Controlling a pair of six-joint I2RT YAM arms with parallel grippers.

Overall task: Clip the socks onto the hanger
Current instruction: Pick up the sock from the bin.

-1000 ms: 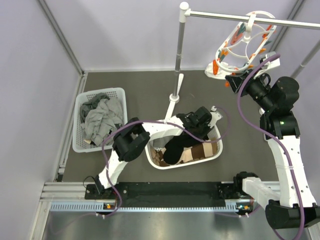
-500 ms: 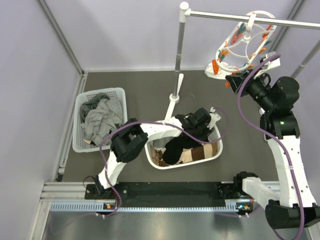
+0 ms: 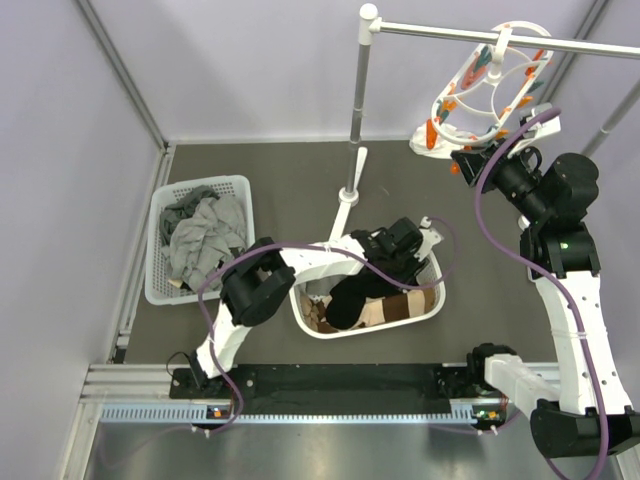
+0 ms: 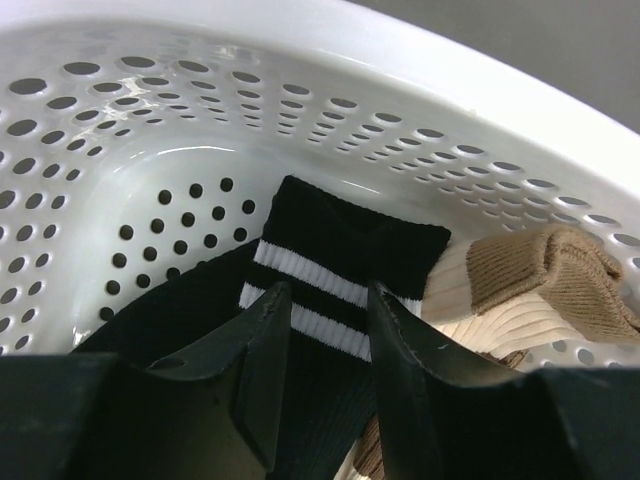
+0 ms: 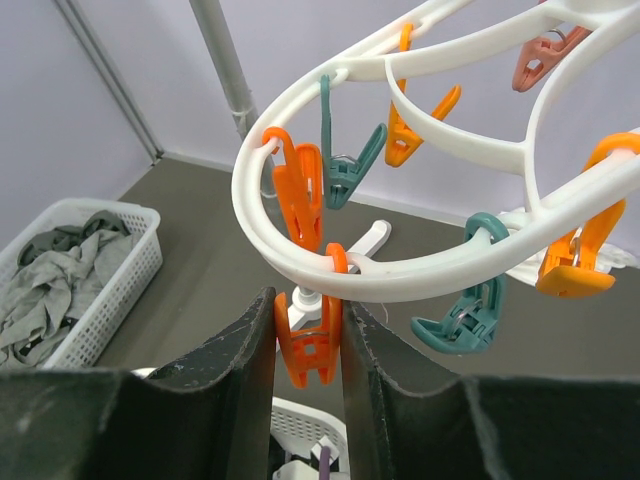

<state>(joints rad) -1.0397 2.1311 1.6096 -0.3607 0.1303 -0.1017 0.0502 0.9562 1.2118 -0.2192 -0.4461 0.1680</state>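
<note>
Dark grey table top (image 3: 270, 180) lies under everything, with pale purple walls (image 3: 80, 150) around it.

Our left gripper (image 4: 327, 292) is down inside the round white plastic basket full of holes (image 4: 300, 110). Its two black fingers stand apart and hold nothing. Right under the gap between them lies the long black sock with two white stripes (image 4: 345, 235). The striped end points away from the fingers, toward the basket wall. We cannot tell if the fingertips touch it. Just beside the black sock, on the right of that view, lies a soft tan ribbed sock (image 4: 555, 275).

Next to one second ago, the left arm has moved a little. Seen from above, its elbow sits a bit nearer the arm bases, and the gripper has slid a tiny bit over the basket. The right arm looks the same as before.

Our right gripper (image 5: 308, 300) is up high, well apart from the basket. Its fingers are squeezed onto a small orange plastic peg (image 5: 310, 350). That peg hangs from the outer ring of the white plastic oval hanger with orange and teal pegs (image 5: 400, 283). The hanger hangs tilted from a silver metal rail (image 3: 440, 33).

Far to the left sits a square white basket (image 3: 205, 184) holding grey clothes (image 3: 205, 240).
</note>
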